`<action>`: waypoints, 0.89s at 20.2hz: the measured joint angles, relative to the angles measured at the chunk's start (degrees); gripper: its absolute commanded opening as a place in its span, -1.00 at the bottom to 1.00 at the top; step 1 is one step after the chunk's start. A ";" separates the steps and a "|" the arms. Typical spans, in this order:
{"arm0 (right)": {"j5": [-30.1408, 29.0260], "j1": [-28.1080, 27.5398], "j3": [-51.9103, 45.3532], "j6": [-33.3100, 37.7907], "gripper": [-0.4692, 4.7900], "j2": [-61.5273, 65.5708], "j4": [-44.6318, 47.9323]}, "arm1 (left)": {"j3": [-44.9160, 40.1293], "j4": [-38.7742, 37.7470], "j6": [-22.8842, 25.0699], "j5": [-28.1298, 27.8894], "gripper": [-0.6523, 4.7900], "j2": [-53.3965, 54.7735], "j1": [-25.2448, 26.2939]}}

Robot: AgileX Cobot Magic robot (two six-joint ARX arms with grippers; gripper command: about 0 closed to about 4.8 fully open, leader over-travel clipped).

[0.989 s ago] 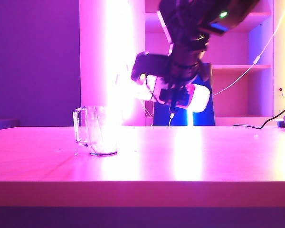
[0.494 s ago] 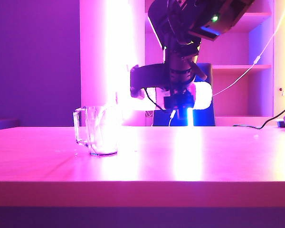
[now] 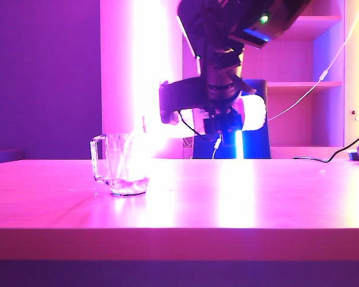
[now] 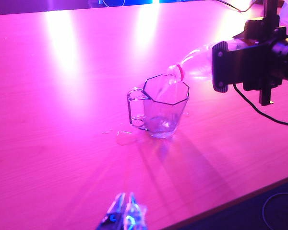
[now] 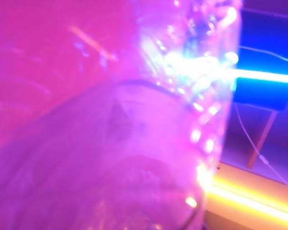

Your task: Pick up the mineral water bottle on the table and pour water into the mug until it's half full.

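The mineral water bottle (image 4: 197, 64) lies nearly level in the air, with my right gripper (image 4: 230, 64) shut round its body. Its mouth (image 4: 175, 73) hangs over the rim of the clear glass mug (image 4: 161, 112), which stands upright on the table. A thin run of water (image 4: 171, 85) seems to fall into the mug. In the exterior view the right gripper (image 3: 212, 113) is up and to the right of the mug (image 3: 122, 164), and glare swallows the bottle's neck. The bottle's clear body (image 5: 117, 117) fills the right wrist view. My left gripper (image 4: 126, 211) hovers shut near the table's front edge.
A few spilled drops (image 4: 120, 136) lie on the table (image 3: 257, 203) beside the mug's handle. A dark cable (image 3: 329, 156) runs along the table's far right. A shelf unit (image 3: 299, 84) and a blue chair back (image 3: 260, 143) stand behind the table.
My right gripper has shifted left toward the mug and rolled, tipping the bottle from slightly neck-up to about level. The mug and the left gripper have stayed put.
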 measured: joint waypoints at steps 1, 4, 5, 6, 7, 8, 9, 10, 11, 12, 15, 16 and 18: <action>0.50 0.22 0.00 -0.39 0.14 0.00 -0.07 | 0.00 0.00 0.00 0.02 -0.78 0.00 0.00; 2.34 0.63 0.00 -0.79 0.14 -0.02 -0.07 | 0.00 0.00 0.00 0.02 -0.78 -0.02 0.00; 2.73 0.63 0.04 -0.92 0.14 -0.02 0.00 | 0.00 -0.02 0.00 0.02 -0.78 0.02 0.00; 2.95 0.63 0.09 -1.25 0.14 -0.02 0.04 | 0.00 0.00 0.00 0.02 -0.78 0.00 0.00; 3.28 0.70 0.11 -1.84 0.14 -0.02 0.11 | 0.00 0.00 0.00 0.02 -0.78 0.00 0.00; 3.41 0.74 0.11 -2.01 0.14 -0.02 0.15 | 0.00 0.00 0.00 0.02 -0.78 0.00 0.00; 3.89 0.81 0.11 -2.23 0.14 -0.02 0.48 | 0.00 -0.02 0.00 0.02 -0.78 0.00 0.00; 4.15 0.87 0.11 -2.29 0.14 -0.04 0.52 | 0.00 0.00 0.00 0.02 -0.78 0.00 0.00; 4.57 1.07 0.11 -2.40 0.14 -0.04 0.63 | 0.00 0.00 0.00 0.02 -0.78 0.00 0.00; 4.79 1.14 0.11 -2.49 0.14 -0.04 0.70 | 0.00 -0.02 0.00 0.02 -0.78 0.00 0.00; 5.31 1.36 0.15 -3.43 0.14 -0.42 1.70 | 0.00 -0.02 0.00 0.02 -0.78 0.00 0.00; 5.33 1.38 0.22 -3.61 0.14 -0.44 2.19 | 0.00 0.00 0.00 0.02 -0.78 0.00 0.00; 5.33 1.46 0.37 -3.96 0.14 -0.92 3.52 | 0.00 -0.02 0.00 0.02 -0.78 0.00 0.00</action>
